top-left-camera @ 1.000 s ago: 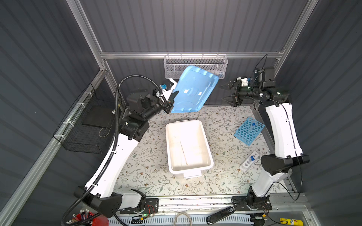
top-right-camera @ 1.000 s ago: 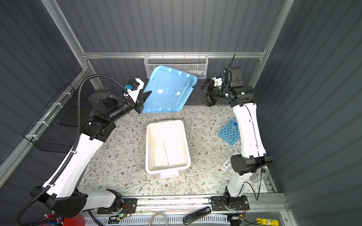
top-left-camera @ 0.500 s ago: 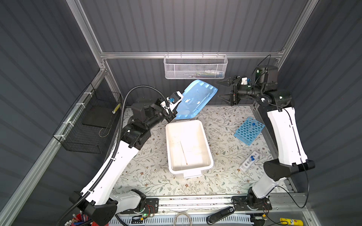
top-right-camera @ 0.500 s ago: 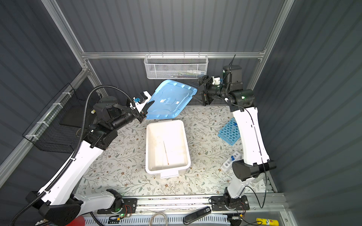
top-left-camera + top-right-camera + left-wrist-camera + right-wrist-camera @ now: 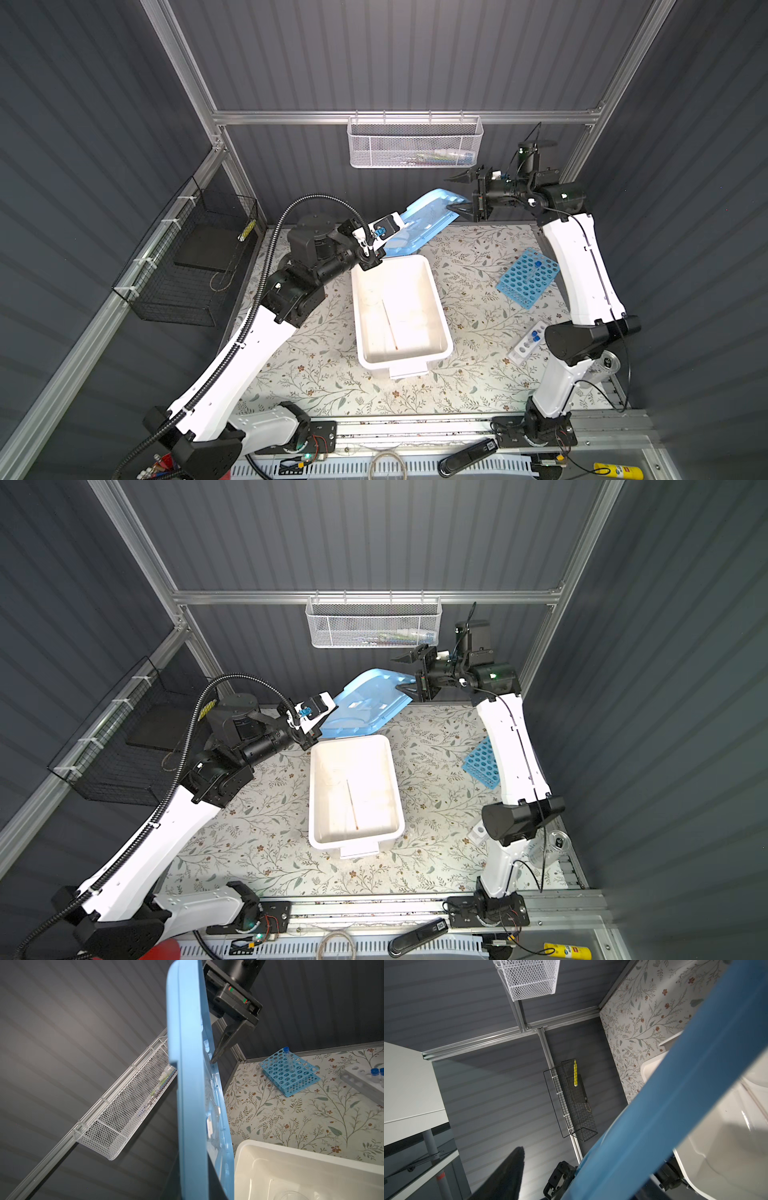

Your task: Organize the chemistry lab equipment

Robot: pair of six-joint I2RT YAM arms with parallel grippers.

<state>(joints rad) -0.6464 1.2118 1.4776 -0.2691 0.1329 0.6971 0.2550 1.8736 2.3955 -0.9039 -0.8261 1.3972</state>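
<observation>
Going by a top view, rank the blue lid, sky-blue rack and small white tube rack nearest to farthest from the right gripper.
From the right gripper:
1. blue lid, at its fingertips, back centre.
2. sky-blue rack, right side.
3. small white tube rack, front right.

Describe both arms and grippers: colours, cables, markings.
The left arm and right arm have white shells and black joints. A black ribbed conduit runs along the left; a thin black cable follows the right. The left gripper has a white plate with a blue part; the right gripper is black with tapered fingers and red-green marks.
</observation>
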